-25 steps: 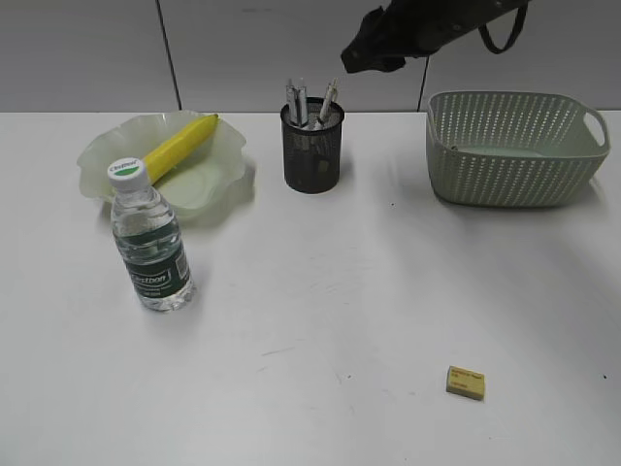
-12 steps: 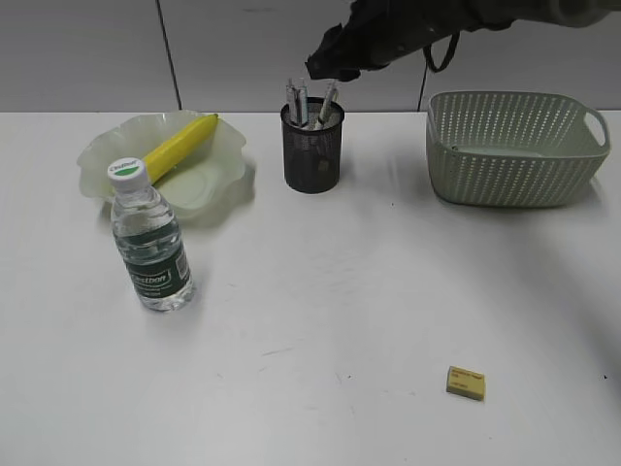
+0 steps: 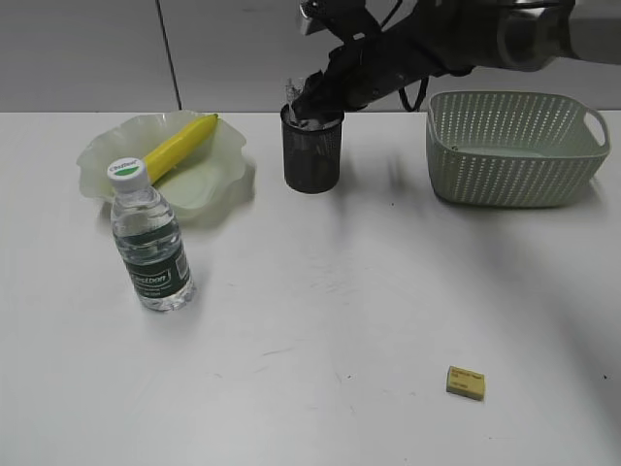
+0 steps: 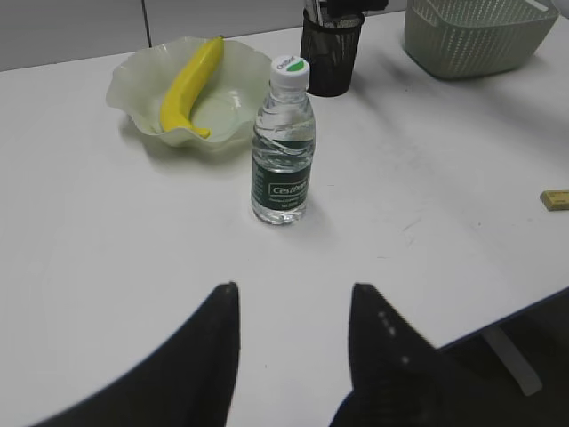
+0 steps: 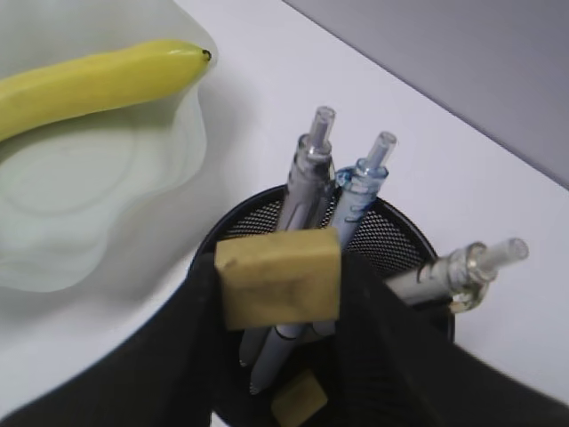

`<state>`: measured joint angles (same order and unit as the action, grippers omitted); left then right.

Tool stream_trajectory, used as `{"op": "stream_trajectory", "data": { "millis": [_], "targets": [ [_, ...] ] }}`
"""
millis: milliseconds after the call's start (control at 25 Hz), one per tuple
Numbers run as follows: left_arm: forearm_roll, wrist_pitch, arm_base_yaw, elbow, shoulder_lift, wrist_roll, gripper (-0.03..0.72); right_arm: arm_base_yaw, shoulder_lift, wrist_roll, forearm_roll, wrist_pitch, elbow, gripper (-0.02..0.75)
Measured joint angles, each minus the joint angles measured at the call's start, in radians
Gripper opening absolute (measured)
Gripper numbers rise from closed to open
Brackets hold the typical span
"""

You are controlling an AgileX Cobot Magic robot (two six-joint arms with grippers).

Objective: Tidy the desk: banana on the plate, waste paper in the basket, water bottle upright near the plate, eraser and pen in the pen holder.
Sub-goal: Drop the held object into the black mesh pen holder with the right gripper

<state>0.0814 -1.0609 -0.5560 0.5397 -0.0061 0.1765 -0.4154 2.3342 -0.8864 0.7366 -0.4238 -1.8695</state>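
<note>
My right gripper (image 5: 278,285) is shut on a yellow eraser (image 5: 279,277) and holds it right above the mouth of the black mesh pen holder (image 5: 402,240), seen also in the exterior view (image 3: 311,155). The holder has three pens (image 5: 307,182) and another eraser (image 5: 298,398) at its bottom. A further eraser (image 3: 466,381) lies on the table at the front right. The banana (image 3: 180,145) lies on the green plate (image 3: 215,189). The water bottle (image 3: 150,238) stands upright in front of the plate. My left gripper (image 4: 293,289) is open and empty, high over the table.
A pale green woven basket (image 3: 514,146) stands at the back right. The table's front edge shows in the left wrist view (image 4: 511,307). A grey wall runs behind the table.
My right arm has moved left and down from above the basket side to over the pen holder, carrying the eraser. The left gripper and other objects have not moved.
</note>
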Motion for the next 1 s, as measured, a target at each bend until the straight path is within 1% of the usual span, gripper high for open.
{"op": "stream_trajectory", "data": {
  "millis": [200, 760, 1000],
  "targets": [
    [0.000, 0.000, 0.000, 0.000, 0.000, 0.000, 0.309, -0.002, 0.007, -0.001, -0.001, 0.085, 0.000, 0.309],
    [0.000, 0.000, 0.000, 0.000, 0.000, 0.000, 0.309, -0.002, 0.007, -0.002, -0.001, 0.090, 0.000, 0.310],
    [0.000, 0.000, 0.000, 0.000, 0.000, 0.000, 0.309, -0.002, 0.007, -0.002, 0.000, 0.090, 0.000, 0.336]
  ]
}}
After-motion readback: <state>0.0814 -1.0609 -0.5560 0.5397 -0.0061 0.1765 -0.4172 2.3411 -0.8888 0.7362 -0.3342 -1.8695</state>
